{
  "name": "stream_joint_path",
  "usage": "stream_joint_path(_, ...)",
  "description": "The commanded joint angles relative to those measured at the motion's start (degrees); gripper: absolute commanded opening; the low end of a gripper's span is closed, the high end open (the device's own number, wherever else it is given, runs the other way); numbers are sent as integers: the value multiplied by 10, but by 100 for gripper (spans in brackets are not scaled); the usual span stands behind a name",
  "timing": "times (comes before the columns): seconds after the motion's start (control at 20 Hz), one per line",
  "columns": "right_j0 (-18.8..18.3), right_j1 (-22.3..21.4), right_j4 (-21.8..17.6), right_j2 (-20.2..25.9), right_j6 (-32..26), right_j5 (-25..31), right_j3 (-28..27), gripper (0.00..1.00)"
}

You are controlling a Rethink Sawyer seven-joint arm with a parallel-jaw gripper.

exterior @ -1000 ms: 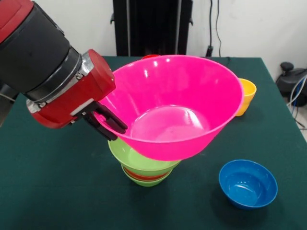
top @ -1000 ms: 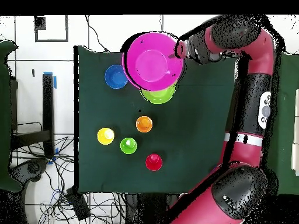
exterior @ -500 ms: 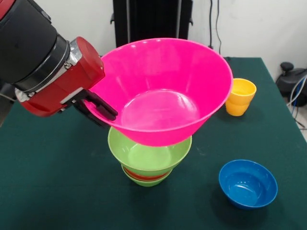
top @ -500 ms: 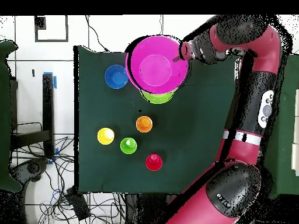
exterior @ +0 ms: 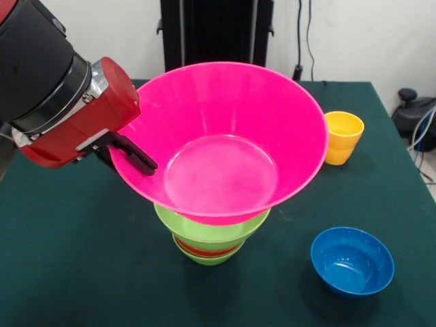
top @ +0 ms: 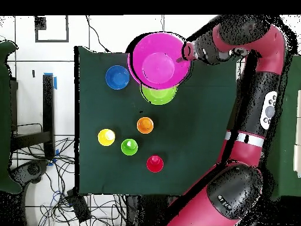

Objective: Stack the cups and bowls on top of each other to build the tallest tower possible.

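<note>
The huge pink bowl [exterior: 221, 139] is clamped at its rim by the gripper [exterior: 129, 155] jaws. It is held tilted over the large lime green bowl [exterior: 211, 231], stacked below the jaws on the bench [exterior: 82, 272].

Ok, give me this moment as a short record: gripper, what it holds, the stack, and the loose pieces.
gripper: shut on pink bowl, jaws pinching its rim
pink bowl: tilted, low over the stack; contact with the green bowl cannot be told
stack: large green bowl on top, red-orange and small green under it
blue bowl: alone on the table
loose cups: orange, yellow, green, red, all upright and apart
purple cup: not seen
</note>
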Motion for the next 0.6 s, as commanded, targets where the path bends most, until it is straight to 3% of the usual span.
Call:
stream_joint_path(0.05, 17, -23, -50, -38, -208, 20, -16, 0)
stream_joint_path(0.6, 19, -17, -50, -39, -194, 30, -15, 0)
